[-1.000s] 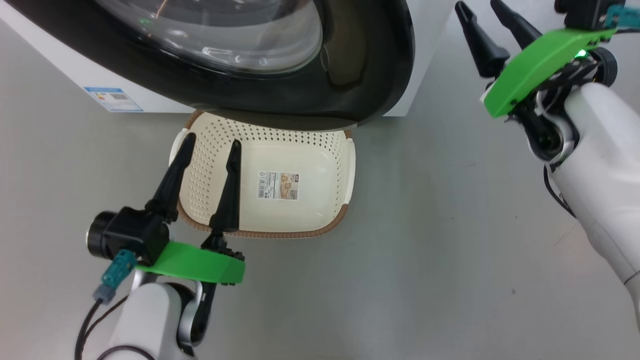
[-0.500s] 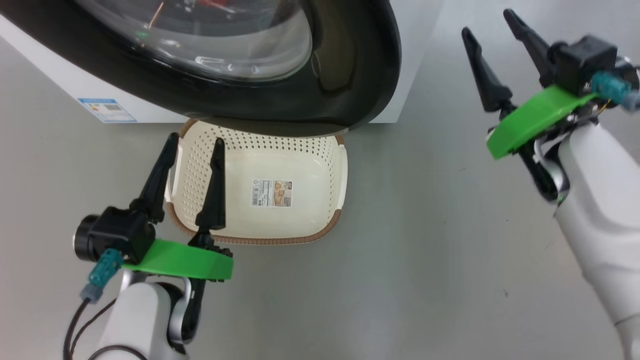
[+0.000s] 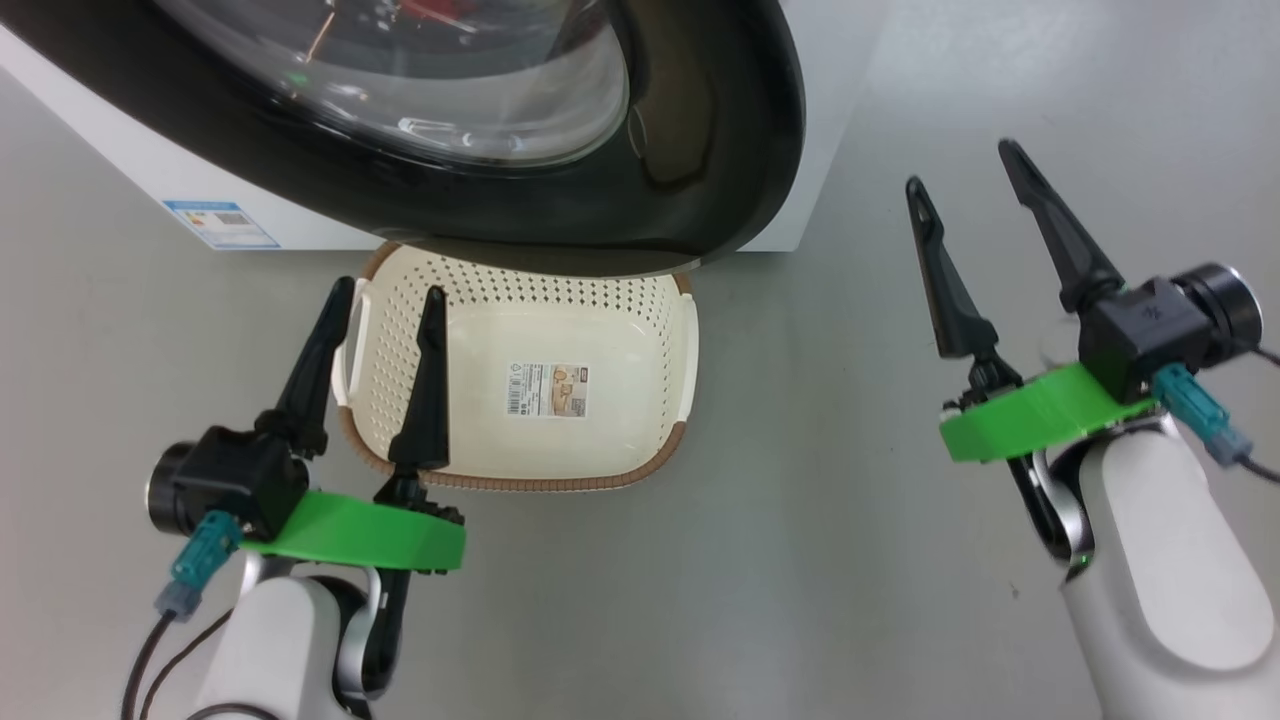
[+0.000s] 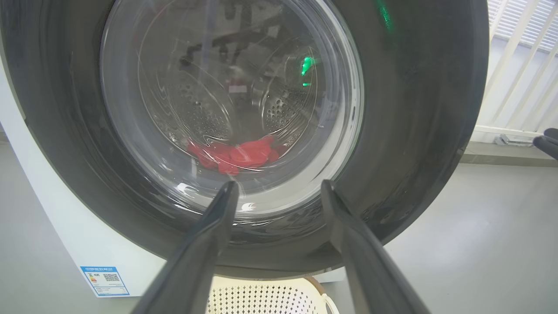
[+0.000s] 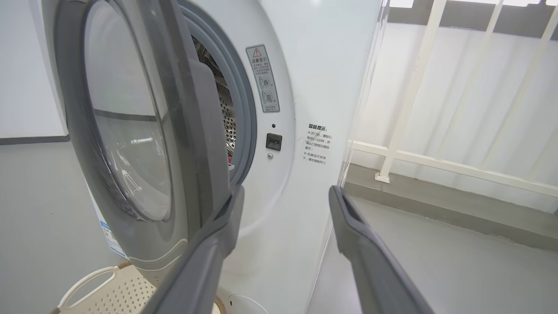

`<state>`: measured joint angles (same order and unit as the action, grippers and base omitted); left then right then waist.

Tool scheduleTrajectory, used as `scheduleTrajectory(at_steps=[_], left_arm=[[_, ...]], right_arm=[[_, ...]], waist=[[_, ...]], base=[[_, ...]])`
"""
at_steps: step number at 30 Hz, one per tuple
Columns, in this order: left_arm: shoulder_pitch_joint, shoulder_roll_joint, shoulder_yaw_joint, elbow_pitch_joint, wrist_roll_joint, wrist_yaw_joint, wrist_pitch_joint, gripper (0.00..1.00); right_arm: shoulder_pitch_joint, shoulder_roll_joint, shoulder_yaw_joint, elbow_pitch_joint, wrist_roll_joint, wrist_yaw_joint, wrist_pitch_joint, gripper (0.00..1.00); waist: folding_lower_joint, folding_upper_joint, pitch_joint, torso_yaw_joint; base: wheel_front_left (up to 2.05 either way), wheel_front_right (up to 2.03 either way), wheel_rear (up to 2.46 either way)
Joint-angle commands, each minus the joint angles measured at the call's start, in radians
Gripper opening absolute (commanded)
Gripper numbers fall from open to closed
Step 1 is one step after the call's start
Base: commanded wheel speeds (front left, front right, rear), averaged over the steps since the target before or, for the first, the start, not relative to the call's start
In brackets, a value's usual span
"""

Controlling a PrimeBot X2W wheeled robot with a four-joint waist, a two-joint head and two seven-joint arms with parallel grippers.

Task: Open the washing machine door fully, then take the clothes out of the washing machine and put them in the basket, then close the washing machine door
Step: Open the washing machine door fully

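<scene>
Moved: my right gripper (image 3: 958,170) sits closer to me now than a second ago. It was by the washing machine door (image 3: 700,150), and now it hangs off to the right of it, not touching.
Means: I think the door is only open a little, so the first job is not done yet.
Left gripper: my left gripper (image 3: 390,288) has its fingers wide apart and holds nothing. It hovers over the left side of the basket (image 3: 560,483).
Basket: it sits on the floor with just a paper label (image 3: 547,389) inside. Its back part is under the door.
Clothes: the clothes (image 4: 244,153) are red and lie at the bottom of the drum, behind the glass.
Washing machine: the washing machine (image 5: 322,87) is white, with a gap showing between it and the door's edge.
Right gripper: its fingers are wide apart too, with nothing between them.
In the way: the door stands between me and the clothes, so I must swing it wider first.
Far right: a white railing (image 5: 409,100) stands well apart.
</scene>
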<state>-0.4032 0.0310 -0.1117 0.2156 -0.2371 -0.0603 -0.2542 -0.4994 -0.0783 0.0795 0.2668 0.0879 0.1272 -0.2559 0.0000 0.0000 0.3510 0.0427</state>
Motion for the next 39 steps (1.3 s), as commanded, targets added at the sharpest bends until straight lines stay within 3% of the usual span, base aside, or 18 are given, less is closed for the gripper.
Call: scheduleTrajectory(at_steps=[1,13,39], left_arm=[[0.015,0.019,0.025,-0.034,-0.007,0.011,-0.008,1.0],[0.022,0.019,0.034,-0.061,-0.016,0.022,-0.008,1.0],[0.028,0.019,0.028,-0.071,-0.01,0.026,-0.008,1.0]], right_arm=[[0.054,0.018,-0.002,-0.059,-0.009,0.003,-0.006,1.0],[0.163,0.028,-0.039,-0.142,0.093,0.003,-0.006,1.0],[0.157,0.028,-0.005,-0.136,0.099,0.003,-0.006,1.0]], waist=[[0.0,0.0,0.002,0.002],[0.0,0.0,0.022,-0.013],[0.0,0.0,0.024,-0.014]], base=[[0.0,0.0,0.0],[0.0,0.0,0.0],[0.0,0.0,0.0]])
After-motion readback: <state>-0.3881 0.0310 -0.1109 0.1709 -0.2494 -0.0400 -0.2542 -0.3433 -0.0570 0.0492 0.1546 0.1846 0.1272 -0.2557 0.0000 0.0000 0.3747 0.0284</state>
